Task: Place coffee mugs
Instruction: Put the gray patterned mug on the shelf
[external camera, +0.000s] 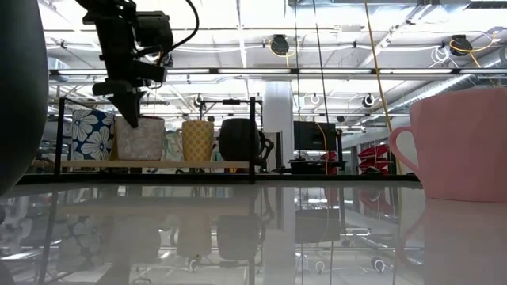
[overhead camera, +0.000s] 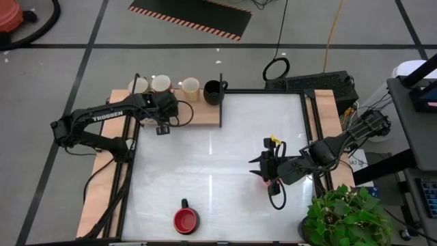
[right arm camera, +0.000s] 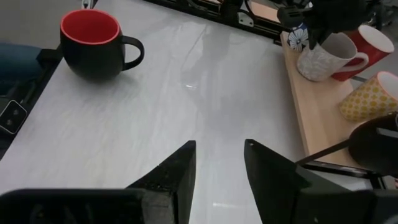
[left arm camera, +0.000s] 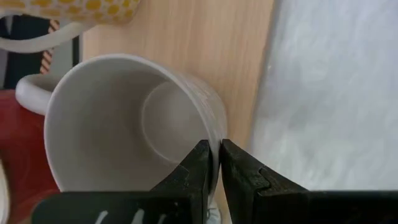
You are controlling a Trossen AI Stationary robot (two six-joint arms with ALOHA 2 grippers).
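Pinching the rim of a white mug [left arm camera: 124,124] on the wooden shelf [overhead camera: 198,116] along the surface's far edge, left gripper [left arm camera: 214,165] fingers nearly together, right gripper [right arm camera: 217,165] fingers spread above the white surface [overhead camera: 212,157] near its right edge, black red-lined mug [overhead camera: 186,219] at the near edge.

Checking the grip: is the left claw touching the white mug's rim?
Touching. The left wrist view shows the left claw pinching the white mug by its rim wall.

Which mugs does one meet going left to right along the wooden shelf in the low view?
Blue-flowered mug → white patterned mug, with the left gripper on its rim → yellow dotted mug → black mug.
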